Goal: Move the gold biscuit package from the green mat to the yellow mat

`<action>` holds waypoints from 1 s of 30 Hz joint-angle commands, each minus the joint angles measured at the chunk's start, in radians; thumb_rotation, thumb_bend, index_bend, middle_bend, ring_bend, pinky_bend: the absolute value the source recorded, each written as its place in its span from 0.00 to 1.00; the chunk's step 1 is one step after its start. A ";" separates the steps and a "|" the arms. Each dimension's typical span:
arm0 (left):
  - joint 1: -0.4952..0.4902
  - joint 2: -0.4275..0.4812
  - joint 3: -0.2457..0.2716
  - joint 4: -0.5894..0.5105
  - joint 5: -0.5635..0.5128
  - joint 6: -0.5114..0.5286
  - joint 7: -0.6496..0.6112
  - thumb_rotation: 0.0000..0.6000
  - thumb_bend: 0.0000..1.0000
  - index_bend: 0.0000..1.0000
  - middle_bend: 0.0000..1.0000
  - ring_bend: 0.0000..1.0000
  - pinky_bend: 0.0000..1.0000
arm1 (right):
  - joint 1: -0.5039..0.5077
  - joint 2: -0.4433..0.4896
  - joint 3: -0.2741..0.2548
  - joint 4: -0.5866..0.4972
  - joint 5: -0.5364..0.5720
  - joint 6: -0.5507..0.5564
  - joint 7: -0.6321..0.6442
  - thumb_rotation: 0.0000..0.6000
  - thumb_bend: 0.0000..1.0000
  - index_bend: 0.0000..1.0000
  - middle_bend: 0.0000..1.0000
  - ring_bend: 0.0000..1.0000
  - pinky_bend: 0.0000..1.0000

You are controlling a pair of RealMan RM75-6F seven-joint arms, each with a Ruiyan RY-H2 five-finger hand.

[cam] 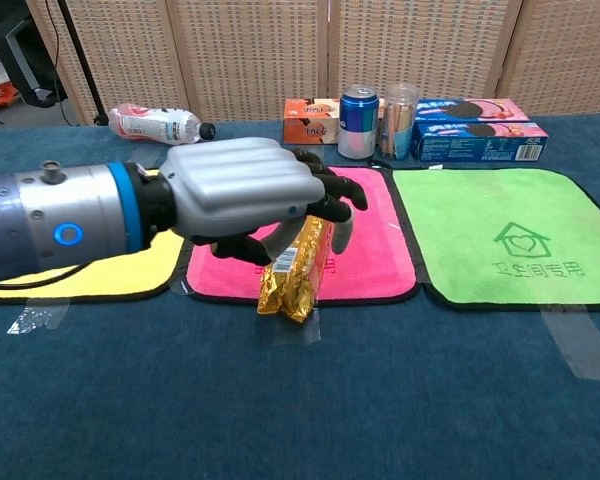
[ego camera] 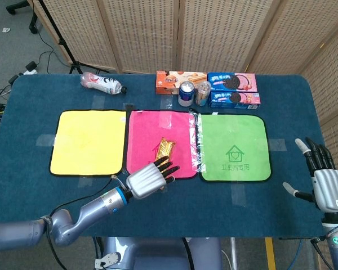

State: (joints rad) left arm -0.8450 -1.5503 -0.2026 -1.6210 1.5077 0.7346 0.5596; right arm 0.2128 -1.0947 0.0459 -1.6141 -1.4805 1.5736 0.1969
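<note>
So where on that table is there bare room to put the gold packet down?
The yellow mat and green mat both lie bare. The pink mat between them holds the gold biscuit package, with the left hand over it. It is crowded along the back edge: bottle, can, biscuit boxes. The right hand hovers over the table's right end.

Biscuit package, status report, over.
Left hand over gold biscuit package, grip unclear. Package on pink mat. Right hand open, idle. Path to yellow mat unobstructed.

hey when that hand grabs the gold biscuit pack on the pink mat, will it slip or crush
The gold biscuit package has a glossy foil wrap, so it may slide in the left hand poised over it. It looks long and fairly stiff, probably light. Biscuits inside could crack under a hard squeeze.
</note>
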 commanded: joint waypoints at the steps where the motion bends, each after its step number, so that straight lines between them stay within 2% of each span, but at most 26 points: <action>1: -0.050 -0.090 -0.009 0.106 -0.031 -0.004 0.031 1.00 1.00 0.39 0.19 0.18 0.15 | -0.003 0.003 0.007 0.002 0.000 -0.008 0.008 1.00 0.00 0.00 0.00 0.00 0.00; 10: -0.111 -0.221 -0.026 0.271 -0.111 -0.004 0.027 1.00 1.00 0.39 0.20 0.19 0.16 | -0.012 0.005 0.027 0.003 0.001 -0.025 0.024 1.00 0.00 0.00 0.00 0.00 0.00; 14: -0.137 -0.265 -0.012 0.341 -0.135 -0.020 0.055 1.00 1.00 0.41 0.20 0.19 0.16 | -0.016 0.009 0.041 0.010 0.013 -0.033 0.040 1.00 0.00 0.00 0.00 0.00 0.00; 22: -0.151 -0.280 0.017 0.400 -0.171 -0.027 0.053 1.00 1.00 0.43 0.21 0.20 0.17 | -0.022 0.010 0.055 0.017 0.017 -0.047 0.045 1.00 0.00 0.00 0.00 0.00 0.00; 30: -0.144 -0.255 0.061 0.413 -0.156 -0.017 0.028 1.00 1.00 0.50 0.29 0.25 0.22 | -0.030 0.014 0.067 0.016 0.022 -0.050 0.055 1.00 0.00 0.00 0.00 0.00 0.00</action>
State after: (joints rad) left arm -0.9908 -1.8071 -0.1441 -1.2090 1.3510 0.7162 0.5903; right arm 0.1828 -1.0805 0.1131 -1.5981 -1.4587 1.5238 0.2516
